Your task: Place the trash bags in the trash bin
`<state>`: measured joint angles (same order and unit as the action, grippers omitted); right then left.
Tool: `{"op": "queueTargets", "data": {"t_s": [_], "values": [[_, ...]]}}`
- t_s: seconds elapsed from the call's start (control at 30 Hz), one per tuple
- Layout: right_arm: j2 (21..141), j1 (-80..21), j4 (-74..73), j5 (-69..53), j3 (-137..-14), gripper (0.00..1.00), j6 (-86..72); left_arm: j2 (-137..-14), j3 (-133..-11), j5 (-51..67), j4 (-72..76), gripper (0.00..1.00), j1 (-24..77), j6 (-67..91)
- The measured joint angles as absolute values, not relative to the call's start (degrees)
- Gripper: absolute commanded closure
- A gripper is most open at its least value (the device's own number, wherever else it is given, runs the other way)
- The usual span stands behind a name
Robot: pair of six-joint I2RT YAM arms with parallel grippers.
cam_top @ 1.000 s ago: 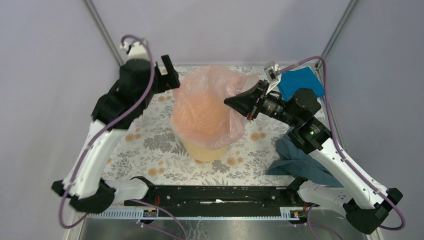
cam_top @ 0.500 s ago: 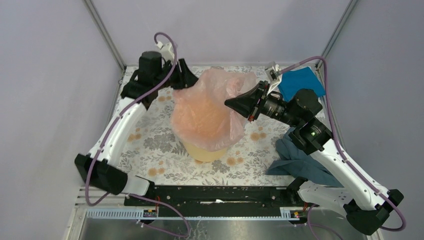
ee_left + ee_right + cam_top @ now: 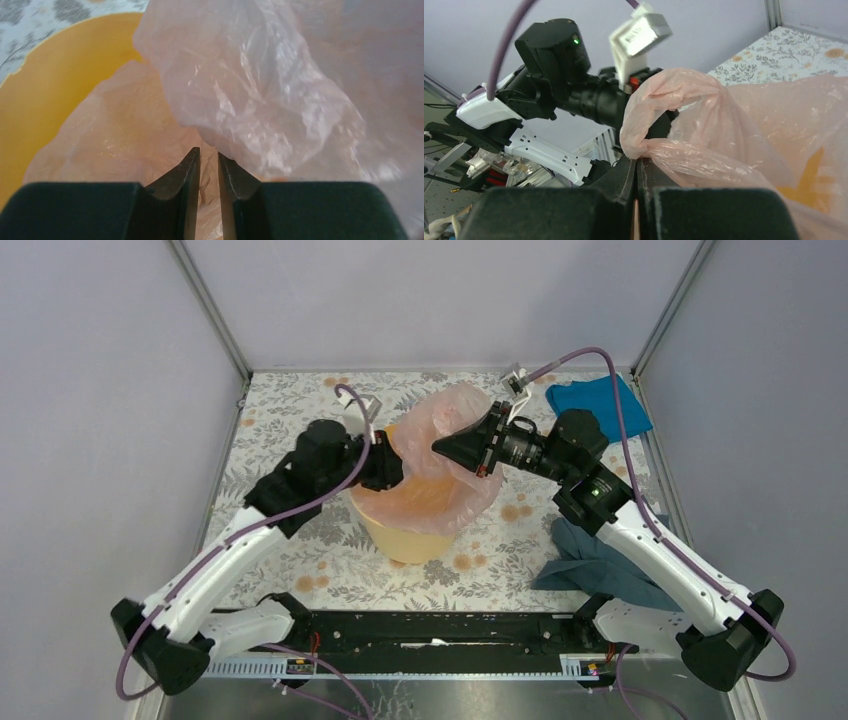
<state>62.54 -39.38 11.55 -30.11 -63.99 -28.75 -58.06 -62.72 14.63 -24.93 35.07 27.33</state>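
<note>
The trash bag (image 3: 445,475), thin pale-pink film, lies bunched across the top of the round yellow trash bin (image 3: 395,535) and partly inside it. My right gripper (image 3: 440,448) hangs over the bin, shut on a twisted fold of the bag (image 3: 724,145) right at its tips (image 3: 638,160). My left gripper (image 3: 393,468) is over the bin's left rim, pointing in. In the left wrist view its jaws (image 3: 207,154) stand a narrow gap apart. Bag film (image 3: 260,85) rests against the right tip, and nothing is visibly pinched. The bin's inner wall (image 3: 55,85) shows at left.
A bright blue cloth (image 3: 600,405) lies at the back right corner. A grey-blue cloth (image 3: 600,560) lies under my right arm. The floral table cover (image 3: 290,410) is boxed in by grey walls and metal posts.
My left arm swung from the back left to the bin's left rim and its jaws narrowed. The bag sank lower, baring the bin's left rim. The right gripper shifted slightly left, still holding.
</note>
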Motion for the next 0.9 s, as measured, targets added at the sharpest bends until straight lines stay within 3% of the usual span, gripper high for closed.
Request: {"op": "queueTargets", "data": {"t_s": [0.3,0.7,0.9], "values": [[63.9,-39.4,11.5,-25.0,-63.4,1.00,-29.4,-66.3,-57.2,-0.5,-29.1,0.70,37.3,30.5],[66.3,-39.4,8.4,-22.4,-63.6,1.00,-29.4,-60.4,-69.0,1.6,-35.6,0.05,37.4,28.8],[66.2,-39.4,7.9,-21.5,-63.7,1.00,-29.2,-55.7,-73.5,3.5,-39.7,0.01,37.4,25.6]]}}
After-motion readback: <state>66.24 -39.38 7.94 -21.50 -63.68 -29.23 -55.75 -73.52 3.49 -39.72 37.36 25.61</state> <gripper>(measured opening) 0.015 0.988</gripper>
